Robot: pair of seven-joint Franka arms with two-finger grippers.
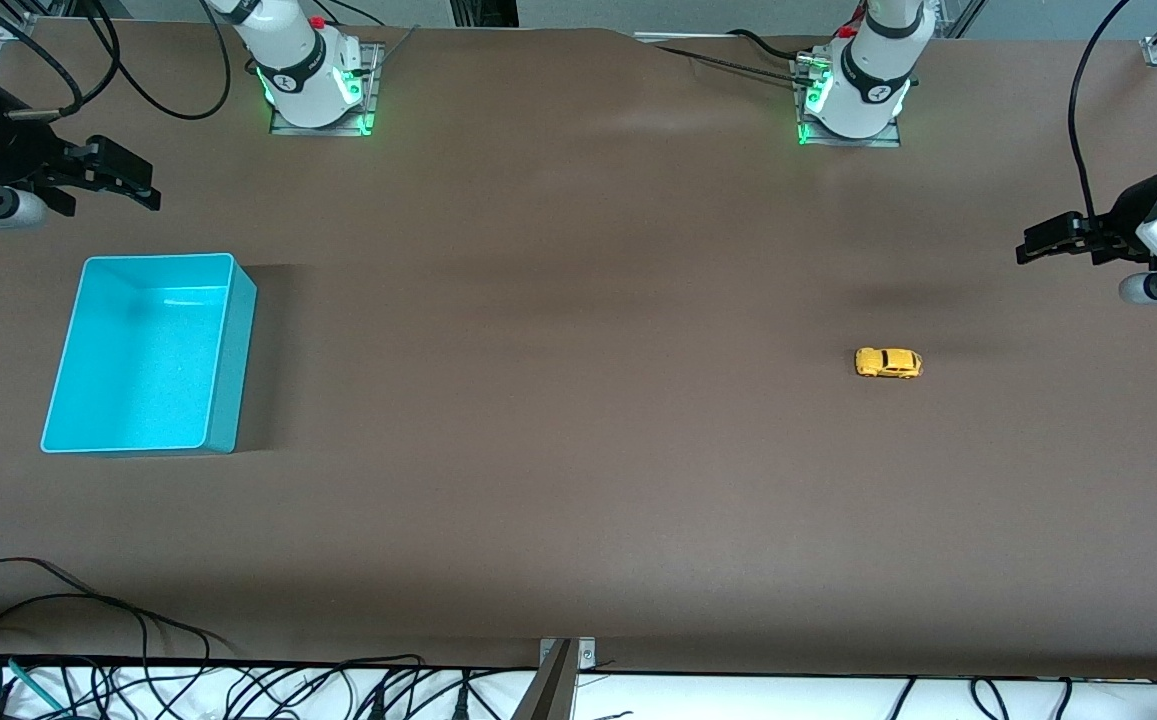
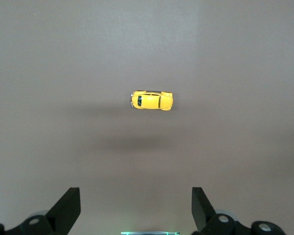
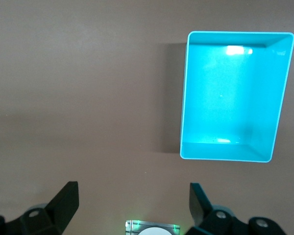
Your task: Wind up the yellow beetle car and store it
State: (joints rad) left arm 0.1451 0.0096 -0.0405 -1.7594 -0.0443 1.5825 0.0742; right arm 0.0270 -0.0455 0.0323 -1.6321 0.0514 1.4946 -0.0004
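Black fingers spread wide on the left gripper [image 2: 136, 210], high over bare table toward its own end. Yellow beetle car [image 1: 889, 363] sits alone nearby, well apart from the turquoise bin [image 1: 236, 300]. Best approach: descend centred, pinch its flanks. Right gripper [image 3: 133, 205] waits, spread, above the bin.

Robot lab: bolted arm bases [image 1: 316, 95], cables [image 1: 88, 640]

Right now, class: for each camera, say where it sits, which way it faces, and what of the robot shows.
Front view: high across the table, facing both bases; left gripper and right gripper open, waiting.
Left wrist view: looks down on the yellow beetle car; fingertips show.
Right wrist view: looks down on the turquoise bin.
Shared: front view also shows car and bin.
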